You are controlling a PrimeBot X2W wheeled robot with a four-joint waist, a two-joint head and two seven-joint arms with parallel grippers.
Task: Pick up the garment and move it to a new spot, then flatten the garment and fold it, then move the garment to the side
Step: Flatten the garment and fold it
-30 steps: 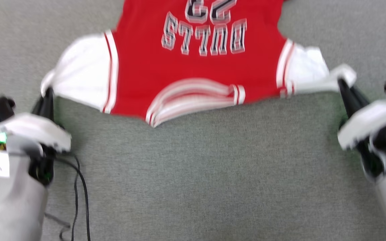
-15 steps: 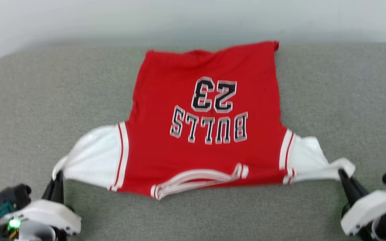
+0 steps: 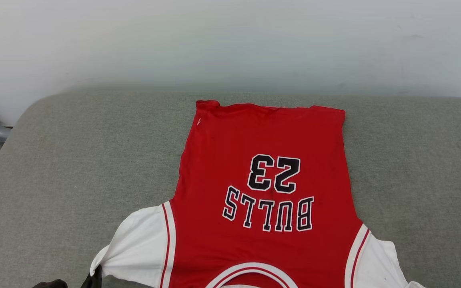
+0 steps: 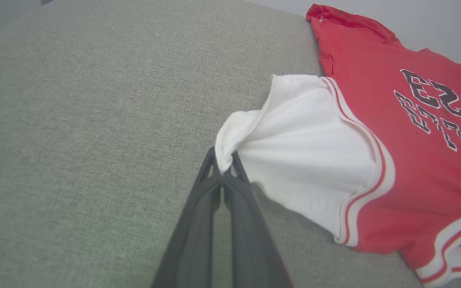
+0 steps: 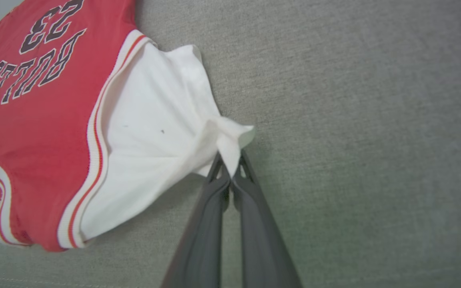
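The left claw (image 4: 223, 170) pinches the tip of one white short sleeve (image 4: 306, 140) of a red basketball jersey (image 3: 262, 160) printed "23", spread flat on the grey fabric-covered tabletop (image 3: 74, 160); the right claw (image 5: 230, 168) clamps the other sleeve (image 5: 154, 116) tip. Both bites look shallow: a hard pull could slip the cloth free and bunch it

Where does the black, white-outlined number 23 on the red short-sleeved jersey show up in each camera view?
Head view: the black white-outlined 23 is upside down, just right of centre on the red jersey.
Left wrist view: the 23 is upper right, up and right of the left gripper.
Right wrist view: the 23 is top left, up and left of the right gripper.
Shared landmark: the BULLS lettering next to the number.
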